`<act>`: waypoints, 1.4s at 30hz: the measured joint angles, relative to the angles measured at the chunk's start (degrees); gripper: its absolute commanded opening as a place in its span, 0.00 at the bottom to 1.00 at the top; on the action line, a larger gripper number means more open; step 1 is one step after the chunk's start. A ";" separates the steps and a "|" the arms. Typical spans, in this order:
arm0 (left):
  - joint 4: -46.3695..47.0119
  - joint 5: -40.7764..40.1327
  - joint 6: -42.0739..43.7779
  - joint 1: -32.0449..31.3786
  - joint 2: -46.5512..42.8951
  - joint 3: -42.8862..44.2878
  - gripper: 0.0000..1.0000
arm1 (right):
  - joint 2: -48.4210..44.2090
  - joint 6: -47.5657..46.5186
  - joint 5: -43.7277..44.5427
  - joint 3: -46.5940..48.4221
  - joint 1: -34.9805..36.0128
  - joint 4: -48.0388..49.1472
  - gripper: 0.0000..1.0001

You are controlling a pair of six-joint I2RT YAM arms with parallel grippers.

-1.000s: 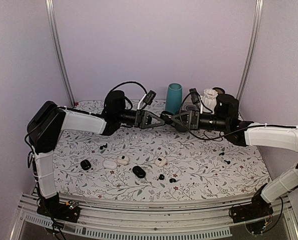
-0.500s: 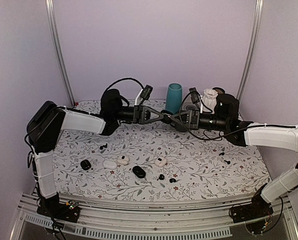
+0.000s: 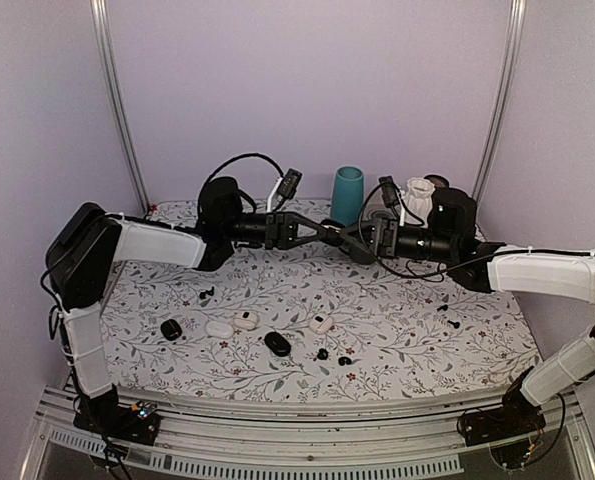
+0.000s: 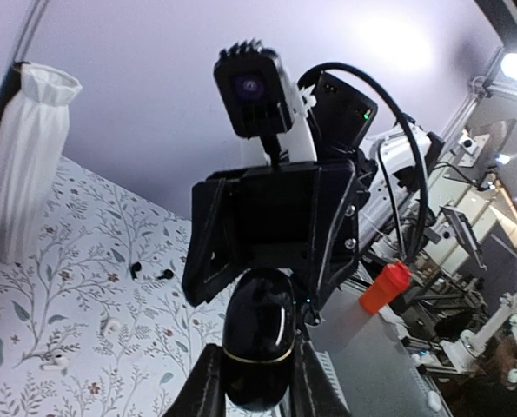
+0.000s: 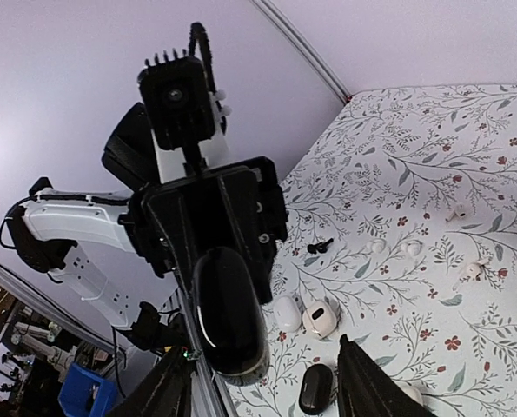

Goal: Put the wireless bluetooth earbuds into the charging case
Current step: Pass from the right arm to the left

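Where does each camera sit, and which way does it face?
Top external: above and behind the bases, looking down across the table; left arm and right arm show.
Left wrist: on the left arm, facing the right arm; left gripper shut on the black case.
Right wrist: on the right arm, facing the left arm; right gripper open around that case.
Shared: both wrist views show the case, from opposite ends.

— Where's the charging case (image 4: 258,347)?
— Bottom centre of the left wrist view, between the left fingers (image 4: 208,387). The right fingers (image 5: 173,391) flank it, apart.
— The earbuds (image 3: 322,354)?
— Lower centre on the counter (image 3: 407,330), right of a loose case (image 3: 277,343).
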 measured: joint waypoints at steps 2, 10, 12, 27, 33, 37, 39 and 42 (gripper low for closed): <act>-5.35 -3.10 6.45 -0.26 -2.95 -0.61 0.00 | 0.00 1.33 0.63 0.02 -0.28 -1.11 0.61; -22.51 -26.32 36.81 -6.23 -14.01 -0.57 0.00 | -0.04 9.94 3.19 0.96 -0.74 -3.74 0.61; -24.41 -34.56 43.82 -8.85 -14.75 -0.57 0.00 | -0.07 13.62 3.52 1.03 -0.90 -4.09 0.61; -12.66 -74.29 79.60 -18.27 -14.75 -11.87 0.00 | -3.72 29.83 7.08 0.87 -2.84 -4.35 0.57; 4.09 -83.01 97.53 -22.93 -11.19 -13.60 0.00 | -0.28 31.93 5.09 3.28 -2.84 -4.55 0.57; 15.76 -87.14 109.09 -25.00 -5.57 -14.05 0.00 | 0.76 32.81 3.98 3.80 -2.84 -4.57 0.57; 20.83 -88.78 114.46 -25.86 -2.19 -14.05 0.00 | 0.85 32.96 3.74 3.80 -2.84 -4.63 0.57; 27.28 -90.64 121.22 -26.73 2.60 -14.05 0.00 | 0.83 33.09 3.58 3.80 -2.84 -4.55 0.57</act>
